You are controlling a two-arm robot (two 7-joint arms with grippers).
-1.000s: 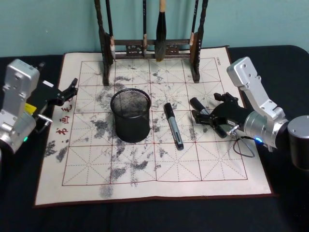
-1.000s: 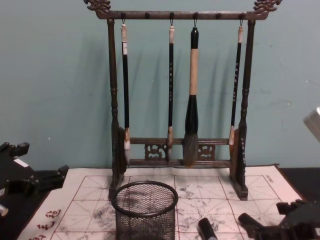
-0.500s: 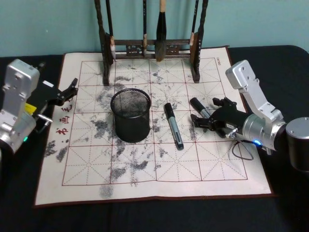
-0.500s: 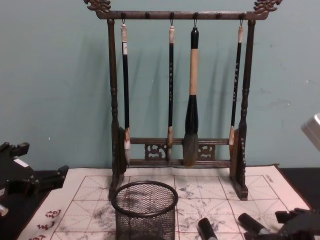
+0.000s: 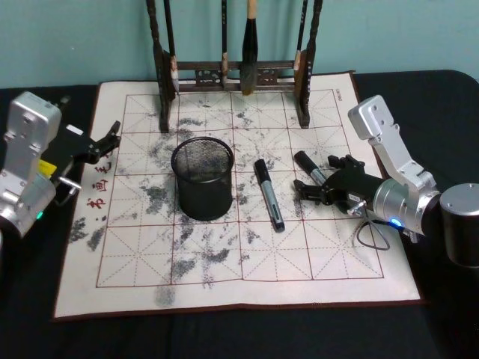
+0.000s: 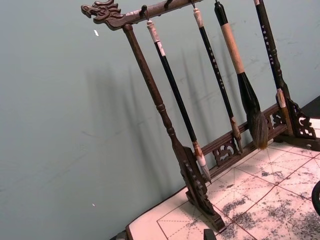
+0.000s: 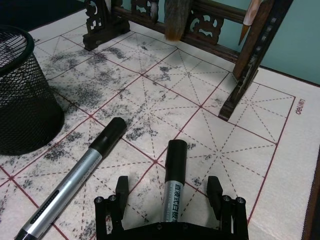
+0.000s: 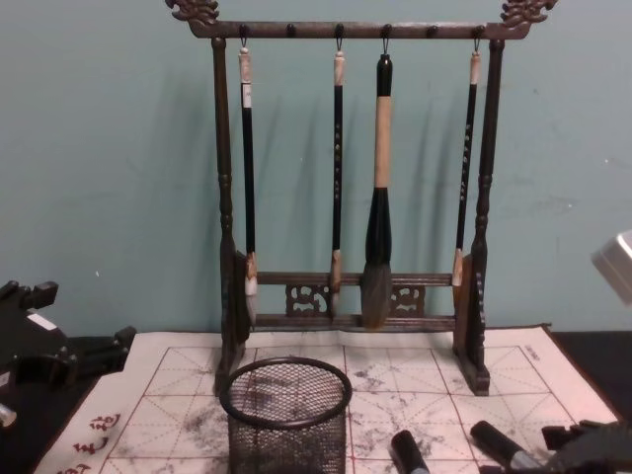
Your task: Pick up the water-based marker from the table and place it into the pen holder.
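1. Right gripper [image 5: 316,173]: low over the mat [image 5: 224,262], jaws apart, one on each side of the grey barrel of a marker [image 5: 307,162], gaps showing on both sides.
2. This marker lies flat at 3 o'clock from the pen holder [image 5: 202,196]; a second marker [image 5: 269,194] lies between them.
3. Pen holder: upright on the mat, which covers part of the counter [image 5: 224,336].
4. Left gripper [image 5: 111,136]: parked at the mat's 9 o'clock edge; state cannot be told.

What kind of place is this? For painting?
Probably a desk for brush writing: a white mat with red squares and ink smudges, a wooden rack hung with brushes, and a mesh cup near two markers. The right gripper sits open around one marker; the left gripper rests at the mat's edge.
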